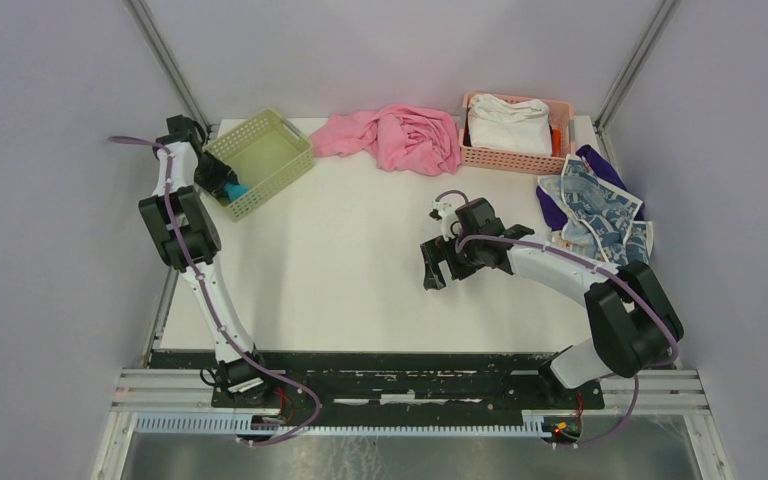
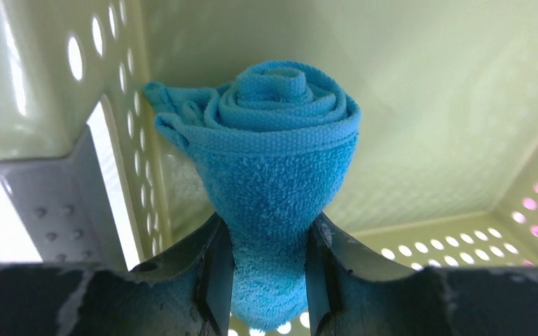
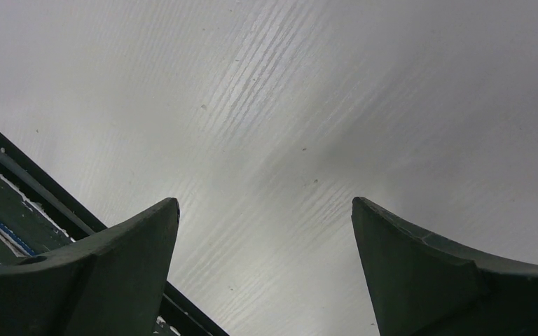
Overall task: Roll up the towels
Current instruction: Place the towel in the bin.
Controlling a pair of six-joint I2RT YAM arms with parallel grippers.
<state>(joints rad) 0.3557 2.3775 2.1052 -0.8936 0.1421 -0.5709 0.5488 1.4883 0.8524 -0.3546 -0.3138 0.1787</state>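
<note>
One rolled bright blue towel [image 2: 280, 140] clamped in left gripper [image 2: 266, 234] | inside pale-green plastic basket [image 2: 427, 105], wall close beside | right gripper [image 3: 265, 203] spread wide, empty

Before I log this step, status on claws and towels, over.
Left claw shut on rolled blue towel in green basket. Right claw open, empty. Printed towel unrolled, far right. Nothing blocking.

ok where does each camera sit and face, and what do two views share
top external: above, behind the bases, looking down on the table; left arm, right arm show.
left wrist: looks along its jaws into the green basket; jaws grip the rolled blue towel.
right wrist: faces down at the table; open jaws show.
shared: top and left wrist both show green basket and blue towel.
</note>
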